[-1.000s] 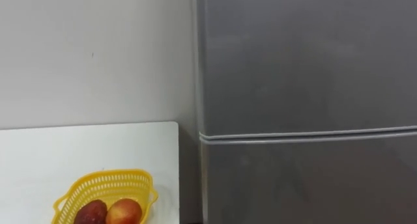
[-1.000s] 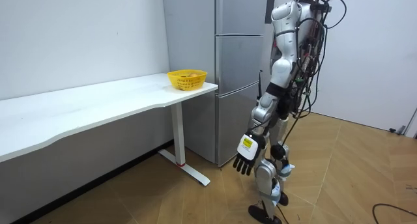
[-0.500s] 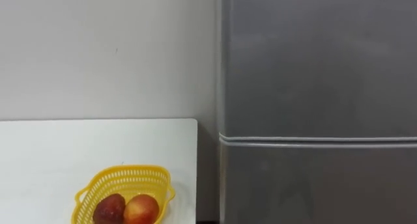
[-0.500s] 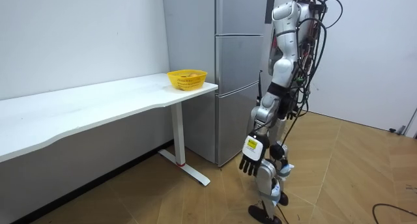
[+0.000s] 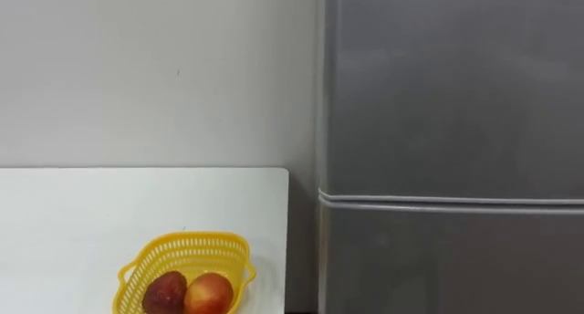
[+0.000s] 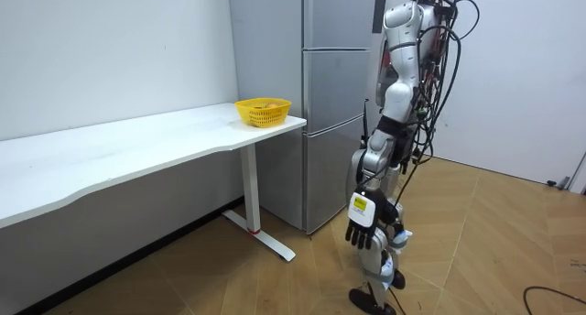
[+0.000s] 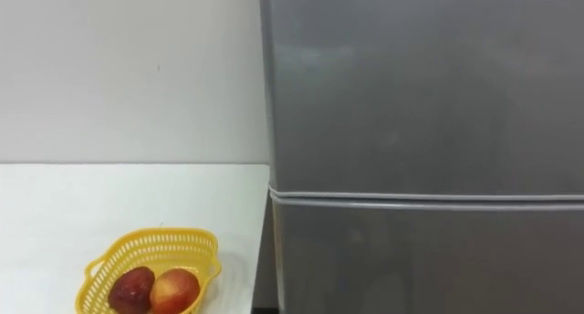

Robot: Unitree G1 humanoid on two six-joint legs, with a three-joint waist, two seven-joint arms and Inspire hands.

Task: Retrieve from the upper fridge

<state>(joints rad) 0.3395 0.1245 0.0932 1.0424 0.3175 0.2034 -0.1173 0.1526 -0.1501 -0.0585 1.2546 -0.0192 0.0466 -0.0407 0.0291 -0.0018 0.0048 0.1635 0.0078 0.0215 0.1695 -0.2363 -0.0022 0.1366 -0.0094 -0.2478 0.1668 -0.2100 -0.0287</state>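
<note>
The fridge [image 5: 452, 122] fills the 3 o'clock half of the eye views, a grey cabinet with two of its three doors showing. Its upper door [image 5: 452, 86] is closed, and so is the lower door [image 5: 452, 259]. A thin seam runs level between them. Anything inside is hidden behind the closed doors.

At 7 o'clock from the upper door a yellow basket [image 5: 192, 241] sits near the end of a white table [image 5: 82, 223], just beside the fridge's side. In the basket a dark red fruit [image 5: 164, 291] lies touching an orange-red fruit [image 5: 208, 294] at its 3 o'clock. A pale wall [image 5: 155, 77] rises behind the table.

In the room view the robot stands upright on the wooden floor [image 6: 476, 251], facing the fridge from close by. Its left hand [image 6: 361, 220] hangs at its side at 6 o'clock, holding nothing, fingers loose and pointing down.
</note>
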